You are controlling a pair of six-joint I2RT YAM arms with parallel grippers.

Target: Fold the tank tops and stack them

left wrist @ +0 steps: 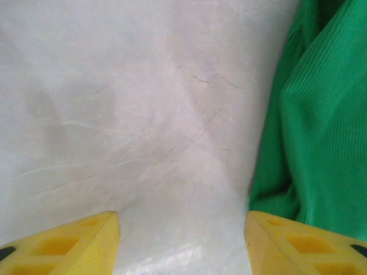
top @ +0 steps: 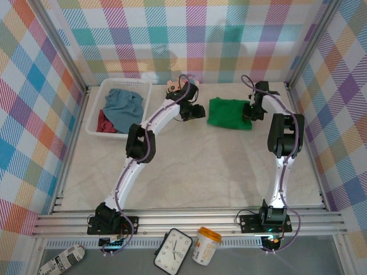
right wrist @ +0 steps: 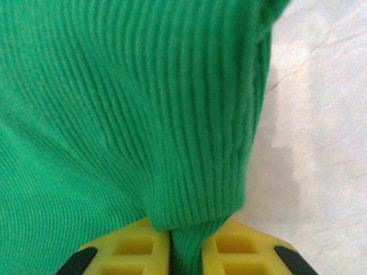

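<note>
So the bright green ribbed cloth tank top [top: 229, 113] is lying in a rumpled, roughly rectangular heap on the pale worktop [top: 189, 172], toward the far side and a bit right of the middle, right between the two hands.

The right hand [right wrist: 171, 247] is at the top's right edge. Its yellow fingers [right wrist: 126, 250] are pressed nearly together, pinching a fold of the green rib knit between them. You can see the cloth bunch up and drape over the fingertips in the right wrist view, with bare worktop off to the right of it.

The left hand [left wrist: 180, 232] is spread wide with nothing between its yellow fingers [left wrist: 69, 246], just plain worktop with a few creases. In that wrist view the green top's edge sits just beside the right-side finger, and I honestly can't tell if they touch. From above, the left hand [top: 195, 112] sits just off the left edge of the green top.

The other two tops are over in the white plastic mesh basket [top: 93, 130] at the far left corner. The dusty blue-grey tank top [top: 123, 105] is crumpled on top, and the dark red tank top [top: 104, 122] pokes out underneath at the near left side. Both look unfolded.

There's a small big-headed doll [top: 172, 86] by the far wall, partly hidden behind the left arm's wrist.
</note>
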